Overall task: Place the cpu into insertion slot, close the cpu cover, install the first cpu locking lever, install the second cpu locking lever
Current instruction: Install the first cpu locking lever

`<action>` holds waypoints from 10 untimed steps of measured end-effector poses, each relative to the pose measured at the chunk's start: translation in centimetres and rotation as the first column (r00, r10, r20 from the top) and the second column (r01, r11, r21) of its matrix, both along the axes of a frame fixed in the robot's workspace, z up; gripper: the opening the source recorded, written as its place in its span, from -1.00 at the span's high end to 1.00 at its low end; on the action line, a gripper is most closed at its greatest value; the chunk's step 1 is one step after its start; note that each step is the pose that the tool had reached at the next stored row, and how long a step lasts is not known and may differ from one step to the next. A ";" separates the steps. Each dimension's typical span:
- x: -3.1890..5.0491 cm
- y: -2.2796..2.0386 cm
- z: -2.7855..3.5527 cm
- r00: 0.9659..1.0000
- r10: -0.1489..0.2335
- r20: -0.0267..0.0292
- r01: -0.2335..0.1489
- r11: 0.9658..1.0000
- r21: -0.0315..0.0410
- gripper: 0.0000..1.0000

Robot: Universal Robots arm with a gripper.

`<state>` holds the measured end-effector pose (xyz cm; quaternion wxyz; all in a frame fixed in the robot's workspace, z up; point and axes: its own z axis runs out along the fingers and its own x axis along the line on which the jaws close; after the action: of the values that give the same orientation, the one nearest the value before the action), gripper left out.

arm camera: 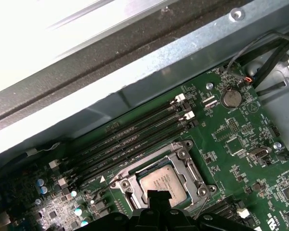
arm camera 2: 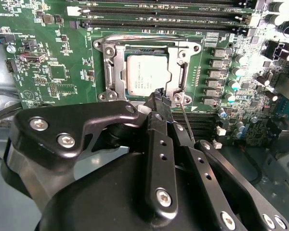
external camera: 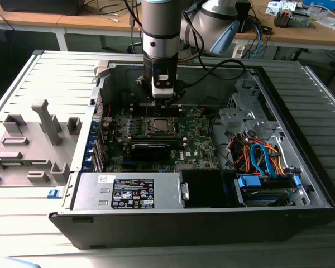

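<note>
The cpu [arm camera 2: 147,74] lies flat in the insertion slot [arm camera 2: 109,48] on the green motherboard, its silver-grey top showing. The cpu cover [arm camera 2: 114,72], a silver frame, lies down around it. One locking lever [arm camera 2: 139,37] runs as a wire along the socket's edge by the memory slots. A second thin lever rod [arm camera 2: 187,120] stands up from the socket's corner, right beside my fingertips. My gripper [arm camera 2: 161,94] hovers just over the socket's edge with its fingers together. The exterior view shows the gripper [external camera: 162,103] above the socket [external camera: 161,125]. In the first wrist view the gripper [arm camera: 156,195] overlaps the cpu [arm camera: 162,180].
Long black memory slots [arm camera: 135,137] run beside the socket. A black graphics card [external camera: 151,149] sits in front of it. The power supply [external camera: 128,192] and a bundle of coloured cables [external camera: 257,156] fill the case's front. A grey fixture [external camera: 39,134] stands outside at the exterior view's left.
</note>
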<state>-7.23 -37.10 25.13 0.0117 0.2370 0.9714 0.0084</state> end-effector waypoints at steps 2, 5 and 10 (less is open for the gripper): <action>0.00 0.00 0.00 1.000 0.003 0.000 -0.003 1.000 0.000 0.79; 0.00 0.00 0.00 1.000 0.006 0.000 -0.006 1.000 0.000 0.79; 0.00 0.00 0.00 1.000 0.013 0.000 -0.013 1.000 0.000 0.79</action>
<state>-7.22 -37.11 25.13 0.0117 0.2308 0.9729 0.0085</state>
